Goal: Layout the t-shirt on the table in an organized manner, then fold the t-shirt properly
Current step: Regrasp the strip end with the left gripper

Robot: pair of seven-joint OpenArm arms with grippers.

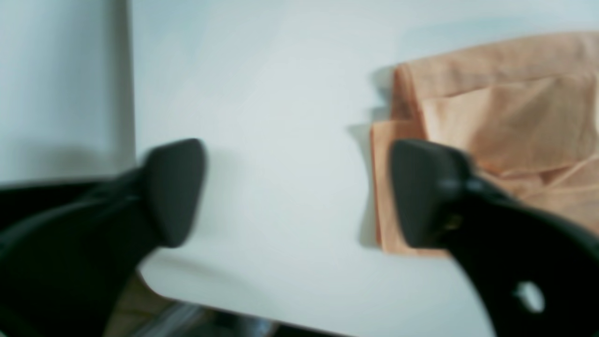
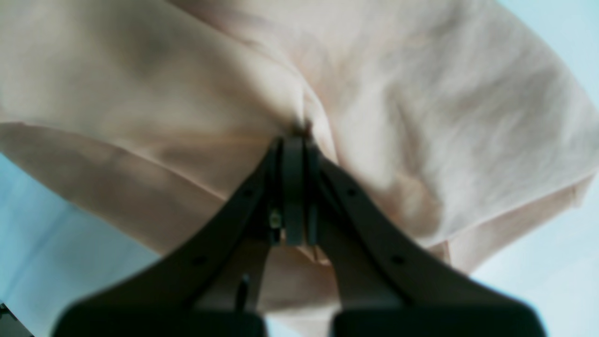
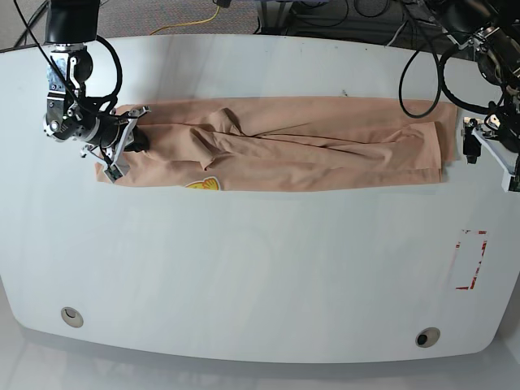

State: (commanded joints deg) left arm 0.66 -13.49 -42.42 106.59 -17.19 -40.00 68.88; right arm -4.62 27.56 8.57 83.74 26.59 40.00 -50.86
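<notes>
White table (image 3: 260, 284), one t-shirt (image 3: 325, 146)

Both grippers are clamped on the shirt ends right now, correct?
Not quite. The right gripper is shut on the t-shirt, but the left gripper is open beside the shirt's end, holding nothing, as the left wrist view shows.

The peach shirt (image 3: 276, 142) lies on the white glossy bench (image 3: 260, 276) as a long band folded lengthwise, running side to side across the far half. Creases and a raised pucker show left of its middle. A bit of yellow print (image 3: 203, 184) peeks out at the near edge. The band's right end is doubled over in layers with squared edges. Near the bench's right edge is a red tape rectangle (image 3: 471, 260); two round grommets (image 3: 71, 315) sit along the near edge.
</notes>
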